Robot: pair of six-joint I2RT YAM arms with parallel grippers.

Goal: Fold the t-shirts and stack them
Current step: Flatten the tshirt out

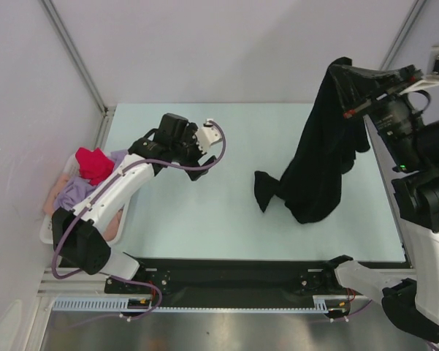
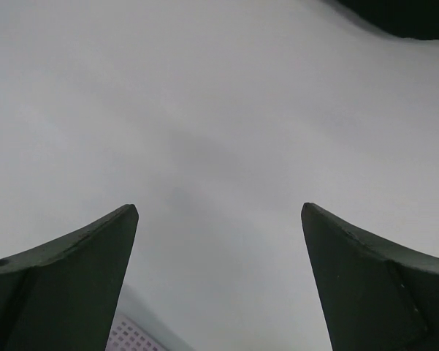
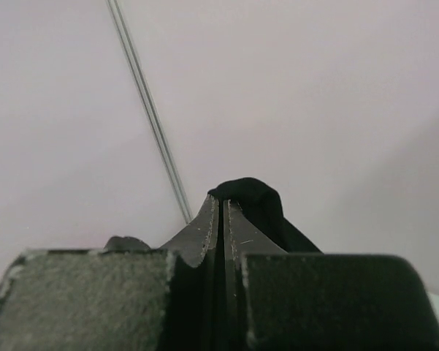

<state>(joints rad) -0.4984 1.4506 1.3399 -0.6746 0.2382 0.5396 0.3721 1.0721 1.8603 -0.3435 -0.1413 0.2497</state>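
A large black t-shirt (image 1: 321,150) hangs from my right gripper (image 1: 341,68), which is raised high over the right side of the table. The shirt's lower end (image 1: 266,191) trails on the pale table top. In the right wrist view the gripper (image 3: 223,202) is shut, with a bunch of black cloth (image 3: 252,194) at its tips. My left gripper (image 1: 203,155) hovers over the table's left part, open and holding nothing; its fingers (image 2: 102,248) stand wide apart. A red t-shirt (image 1: 95,162), a lavender one (image 1: 77,191) and a pale pink one (image 1: 115,223) lie heaped at the far left.
The heaped shirts sit in a white lattice basket (image 1: 50,232) on the table's left end. Grey walls close the back and both sides. A black rail (image 1: 226,281) with the arm bases runs along the near edge.
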